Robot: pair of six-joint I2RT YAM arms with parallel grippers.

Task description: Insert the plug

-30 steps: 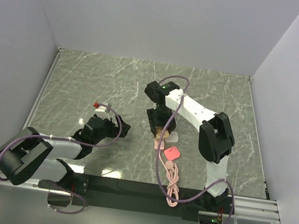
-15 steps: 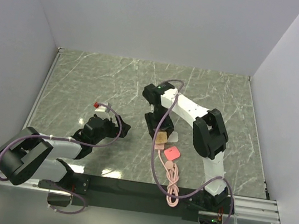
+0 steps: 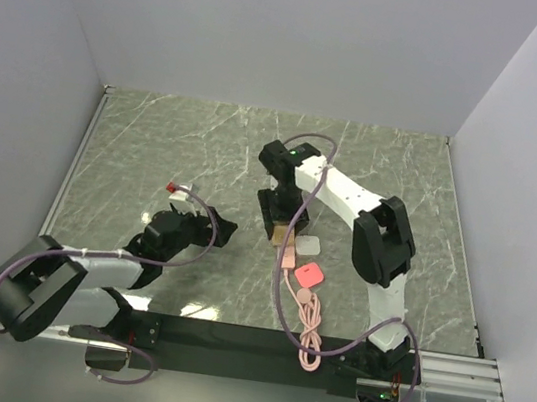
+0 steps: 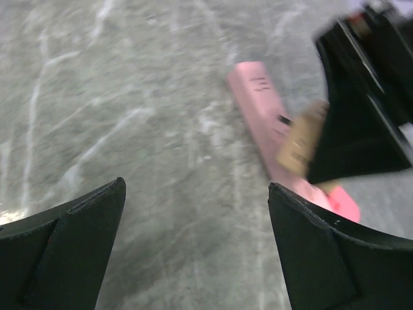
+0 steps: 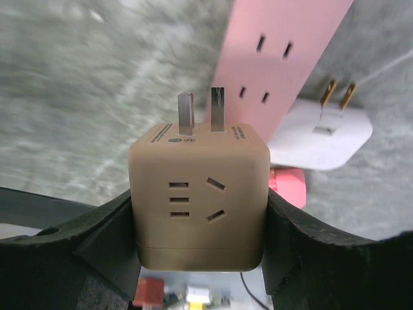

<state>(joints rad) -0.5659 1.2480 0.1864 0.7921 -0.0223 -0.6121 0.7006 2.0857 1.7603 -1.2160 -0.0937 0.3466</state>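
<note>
Top external view: the plug lies flat on the bench, a little right of the middle, and no fingers touch it. It is square, so it has no real long axis. Its sides are turned somewhat against the bench edges. Its pins do not show, so I cannot tell which way it points.

The pale pink power strip is just beside the plug at 9 o'clock. A white adapter is just beside it at 12 o'clock. The coiled cord lies at 6 o'clock from it, toward the near edge.

The right fingers are at 11 o'clock from the plug, above the far end of the strip. They are closed on a tan cube. In the right wrist view the cube sits squeezed between the two black fingers. Its two flat metal pins point to 12 o'clock, toward the strip with its rows of slots. In that view only a narrow coral edge of the plug shows, at 3 o'clock from the cube, partly under the white adapter. The adapter lies on its back with two brass pins pointing to 12 o'clock.

The left fingers are well apart from the plug, at 9 o'clock from it, low near the bench. In the left wrist view they stand wide apart with nothing between them. That view is blurred, and only a coral corner of the plug shows at 4 o'clock, past the strip and the held cube.
</note>
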